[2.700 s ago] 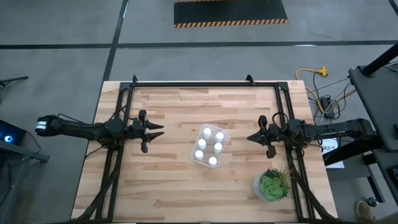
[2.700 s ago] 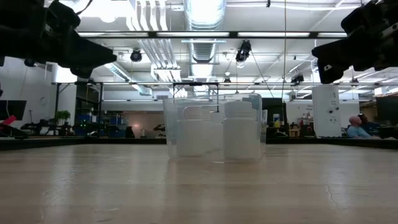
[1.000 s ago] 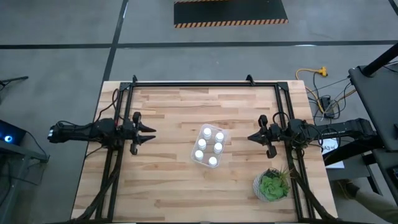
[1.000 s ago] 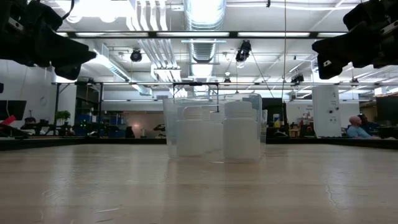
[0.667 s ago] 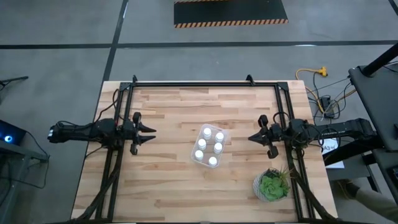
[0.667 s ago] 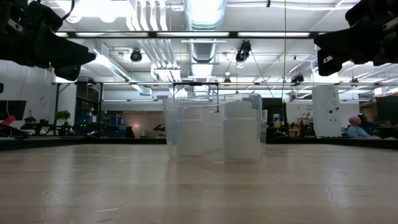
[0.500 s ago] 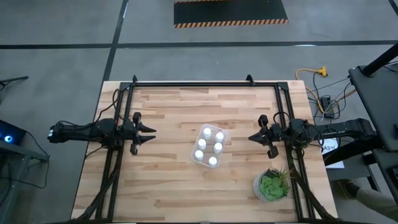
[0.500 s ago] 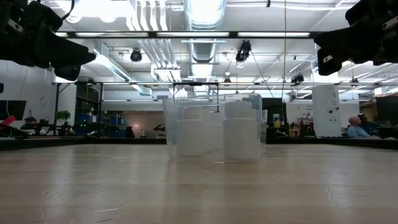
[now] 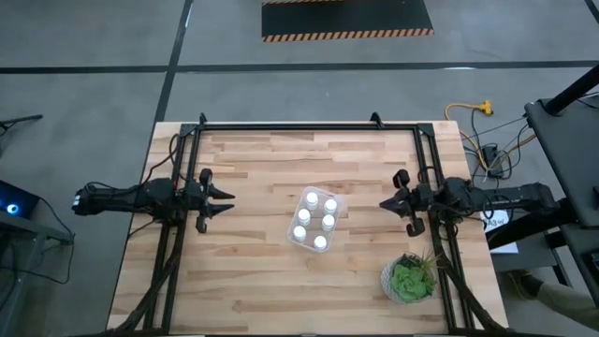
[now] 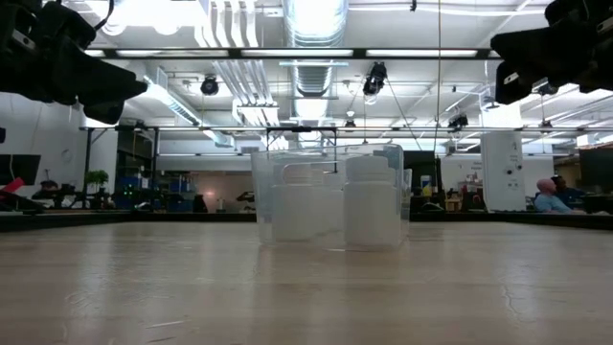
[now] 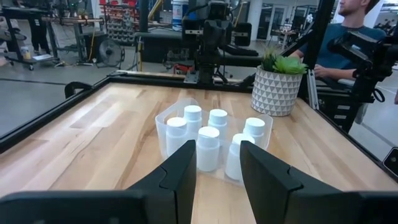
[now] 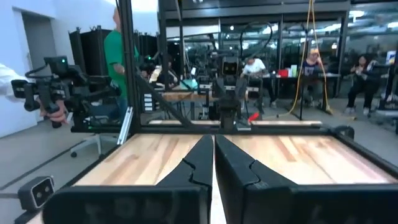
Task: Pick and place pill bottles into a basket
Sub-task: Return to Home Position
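Observation:
The clear bin (image 9: 338, 200) stands on the wooden table, right of centre. Six white pill bottles (image 9: 315, 221) stand upright inside it on their bases. They also show in the low view (image 10: 372, 203) and the left wrist view (image 11: 208, 146). My left gripper (image 9: 230, 198) hovers open and empty toward the table's left side, pointing at the bin (image 11: 160, 127). My right gripper (image 9: 382, 203) hovers shut and empty to the right of the bin, pointing toward it. Both grippers are above the table in the low view, the left gripper (image 10: 144, 88) and the right gripper (image 10: 498, 72).
A green plant in a white pot (image 9: 409, 279) stands near the table's near right corner, close to my right arm. A black frame rail (image 9: 299, 126) runs round the table's far edge and sides. People stand and sit in the room beyond (image 11: 354, 25).
My right gripper has drawn back a little toward the table's right edge and risen slightly, staying shut. The bin and bottles have kept still.

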`<state>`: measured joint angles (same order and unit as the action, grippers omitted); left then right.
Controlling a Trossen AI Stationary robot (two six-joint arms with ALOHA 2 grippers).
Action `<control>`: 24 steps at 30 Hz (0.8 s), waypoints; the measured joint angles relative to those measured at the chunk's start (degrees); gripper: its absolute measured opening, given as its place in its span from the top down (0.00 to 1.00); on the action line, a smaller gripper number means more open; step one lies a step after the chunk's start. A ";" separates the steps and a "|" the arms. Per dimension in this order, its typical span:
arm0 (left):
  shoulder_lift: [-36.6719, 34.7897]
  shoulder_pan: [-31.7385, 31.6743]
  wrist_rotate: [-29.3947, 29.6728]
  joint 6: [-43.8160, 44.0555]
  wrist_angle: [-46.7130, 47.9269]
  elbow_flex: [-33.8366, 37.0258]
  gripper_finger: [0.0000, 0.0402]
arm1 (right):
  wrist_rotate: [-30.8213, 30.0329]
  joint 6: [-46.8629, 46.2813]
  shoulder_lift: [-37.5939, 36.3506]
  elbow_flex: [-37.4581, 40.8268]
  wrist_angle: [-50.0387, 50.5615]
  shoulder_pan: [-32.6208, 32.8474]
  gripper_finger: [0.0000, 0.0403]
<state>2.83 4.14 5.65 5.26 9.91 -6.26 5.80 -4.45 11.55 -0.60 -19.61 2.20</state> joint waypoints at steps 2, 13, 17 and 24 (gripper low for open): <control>0.01 0.00 0.00 0.00 0.22 -0.03 0.73 | 0.00 -0.85 -1.64 0.02 1.47 0.00 0.98; -0.35 0.00 0.00 -0.09 0.15 -0.17 0.73 | 0.02 -0.22 -10.81 0.03 10.86 0.00 0.98; -0.24 0.00 0.02 -0.13 0.16 -0.12 0.73 | 0.03 -0.31 -11.55 -0.01 11.56 0.00 0.98; -0.26 0.00 0.31 -0.17 0.17 -0.02 0.73 | 0.04 0.13 -11.48 0.02 12.27 0.00 0.98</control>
<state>2.57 4.14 5.96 5.08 10.09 -6.28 5.85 -4.32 0.08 -0.58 -7.34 2.20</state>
